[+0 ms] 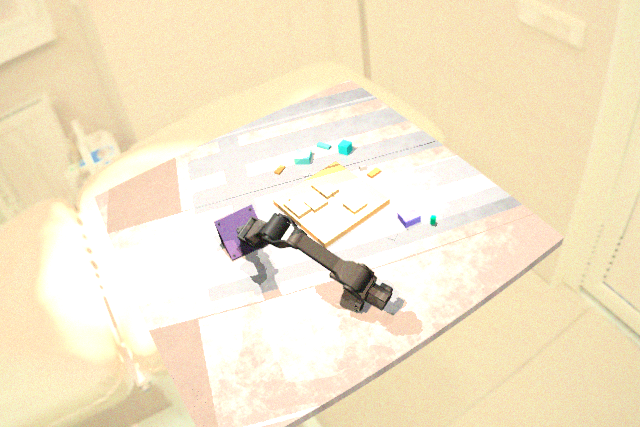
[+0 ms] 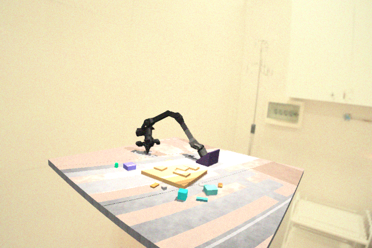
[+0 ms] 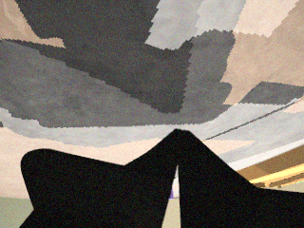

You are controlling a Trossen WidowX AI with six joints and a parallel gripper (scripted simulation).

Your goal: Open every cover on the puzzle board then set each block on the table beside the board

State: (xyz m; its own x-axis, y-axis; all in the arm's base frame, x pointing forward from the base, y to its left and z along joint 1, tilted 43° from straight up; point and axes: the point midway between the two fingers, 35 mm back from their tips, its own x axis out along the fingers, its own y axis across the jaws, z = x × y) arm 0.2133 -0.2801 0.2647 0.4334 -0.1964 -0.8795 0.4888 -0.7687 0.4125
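The yellow puzzle board (image 1: 356, 224) (image 2: 165, 180) lies mid-table; its edge shows at the right of the wrist view (image 3: 280, 167). Several flat yellow covers are on it, one cover (image 1: 355, 205) (image 2: 160, 168) apart from the grouped others, such as this cover (image 1: 325, 190) (image 2: 181, 173). Glare washes out the top, so I cannot tell whether wells are uncovered or blocks are inside. My gripper (image 2: 147, 151) (image 3: 180, 136) is shut and empty, pointing down low over the table beside the board, on the same side as the arm. In the top view its fingertips are hidden beneath the hand.
Beside the board lie a purple block (image 1: 408, 219) (image 2: 129, 166), a green piece (image 1: 433, 220) (image 2: 116, 165), a teal cube (image 1: 344, 147) (image 2: 182, 194), a teal block (image 1: 303, 157) (image 2: 210, 190) and several small pieces. A purple plate (image 1: 232, 226) (image 2: 213, 158) is at the arm's base.
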